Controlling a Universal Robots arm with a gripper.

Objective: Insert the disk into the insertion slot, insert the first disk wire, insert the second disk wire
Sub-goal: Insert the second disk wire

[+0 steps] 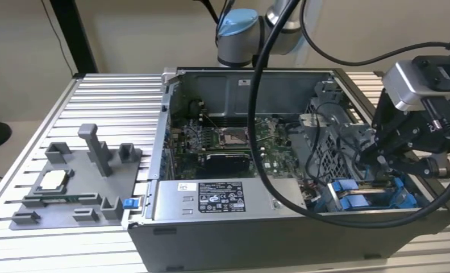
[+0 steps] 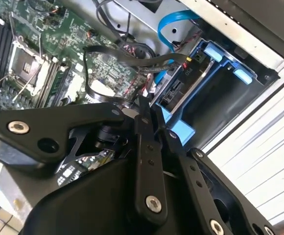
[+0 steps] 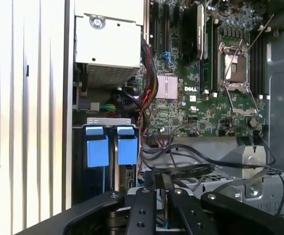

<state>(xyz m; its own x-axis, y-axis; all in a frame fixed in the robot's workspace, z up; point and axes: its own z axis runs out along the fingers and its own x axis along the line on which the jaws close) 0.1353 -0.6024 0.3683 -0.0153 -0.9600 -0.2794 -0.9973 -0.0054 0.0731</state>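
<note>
One gripper (image 2: 151, 115) hangs tilted over the insertion slot (image 2: 215, 90); fingers (image 2: 144, 147) pressed together, holding nothing.

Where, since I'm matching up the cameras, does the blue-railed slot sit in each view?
Exterior view: slot in the case corner nearest the camera, on the exterior view's right, beside the power supply.
Second wrist view: slot between the motherboard and the case wall.
First wrist view: slot next to the power supply.
Shared landmark: CPU socket.
</note>
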